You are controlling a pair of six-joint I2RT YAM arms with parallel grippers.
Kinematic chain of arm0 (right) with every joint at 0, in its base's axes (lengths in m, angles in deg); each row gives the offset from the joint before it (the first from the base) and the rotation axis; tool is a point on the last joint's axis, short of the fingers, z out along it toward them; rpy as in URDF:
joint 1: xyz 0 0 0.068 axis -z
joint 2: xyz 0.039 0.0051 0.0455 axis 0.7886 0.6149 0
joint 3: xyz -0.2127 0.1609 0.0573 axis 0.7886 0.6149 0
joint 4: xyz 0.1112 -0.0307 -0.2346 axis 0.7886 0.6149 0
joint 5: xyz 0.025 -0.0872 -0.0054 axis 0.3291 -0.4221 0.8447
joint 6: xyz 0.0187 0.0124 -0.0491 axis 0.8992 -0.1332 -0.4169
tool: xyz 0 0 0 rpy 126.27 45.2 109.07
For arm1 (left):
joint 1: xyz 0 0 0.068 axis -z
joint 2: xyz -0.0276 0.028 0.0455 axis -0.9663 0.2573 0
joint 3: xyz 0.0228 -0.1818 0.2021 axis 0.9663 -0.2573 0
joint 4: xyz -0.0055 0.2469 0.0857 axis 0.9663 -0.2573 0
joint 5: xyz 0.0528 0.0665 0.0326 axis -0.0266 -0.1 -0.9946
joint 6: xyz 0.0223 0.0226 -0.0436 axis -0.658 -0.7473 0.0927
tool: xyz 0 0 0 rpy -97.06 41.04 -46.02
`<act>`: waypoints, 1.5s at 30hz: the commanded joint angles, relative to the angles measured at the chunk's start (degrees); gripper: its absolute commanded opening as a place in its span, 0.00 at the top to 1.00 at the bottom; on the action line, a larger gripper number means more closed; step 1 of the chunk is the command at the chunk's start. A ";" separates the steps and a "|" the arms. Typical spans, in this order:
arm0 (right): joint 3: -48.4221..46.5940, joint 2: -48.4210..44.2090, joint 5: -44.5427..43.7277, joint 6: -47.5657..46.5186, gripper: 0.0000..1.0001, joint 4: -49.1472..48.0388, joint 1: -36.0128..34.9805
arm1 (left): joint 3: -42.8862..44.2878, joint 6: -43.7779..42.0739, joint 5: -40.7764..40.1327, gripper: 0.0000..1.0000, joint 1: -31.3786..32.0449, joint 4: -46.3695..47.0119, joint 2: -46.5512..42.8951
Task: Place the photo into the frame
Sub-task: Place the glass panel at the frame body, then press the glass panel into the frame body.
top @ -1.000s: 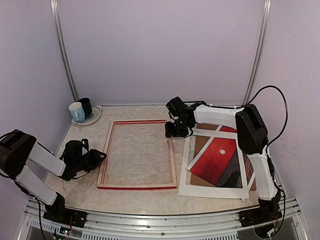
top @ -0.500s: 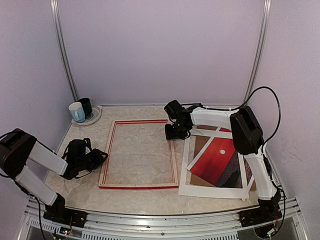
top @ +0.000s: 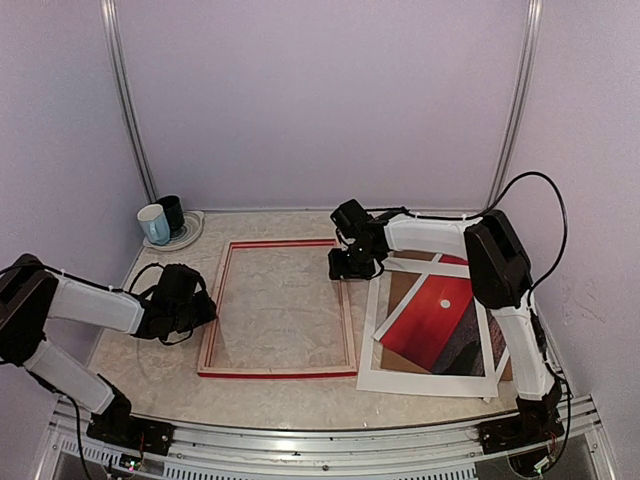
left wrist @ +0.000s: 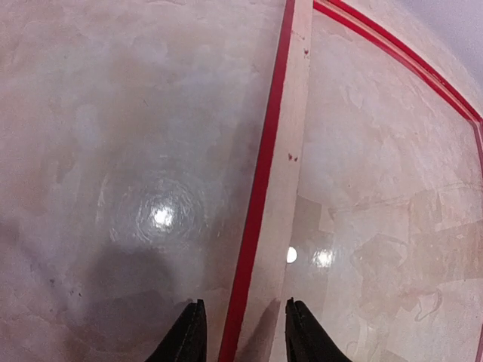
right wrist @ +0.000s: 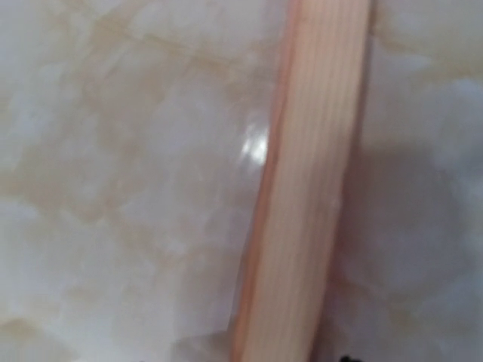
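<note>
The frame (top: 278,373) lay empty, photo (top: 425,325) beside it. My left end effector (left wrist: 243,326) straddled its rail, fingers apart; my right end effector was part open.

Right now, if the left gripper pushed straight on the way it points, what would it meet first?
Most likely the frame: its left rail runs between the open jaws of the left gripper, though how near the tips are is unclear.
</note>
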 commanded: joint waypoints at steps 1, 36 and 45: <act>2.88 -8.07 1.96 -0.86 0.45 -1.18 0.62 | 5.56 -0.27 -8.72 0.63 0.48 -11.26 -3.04; 18.18 -11.58 6.43 -4.95 0.62 -10.00 1.15 | 48.07 -9.69 -12.31 0.64 -2.15 -35.36 26.19; 18.88 -10.41 5.79 -4.76 0.67 -10.23 0.78 | 50.59 -11.33 -10.24 0.64 -3.42 -35.41 29.94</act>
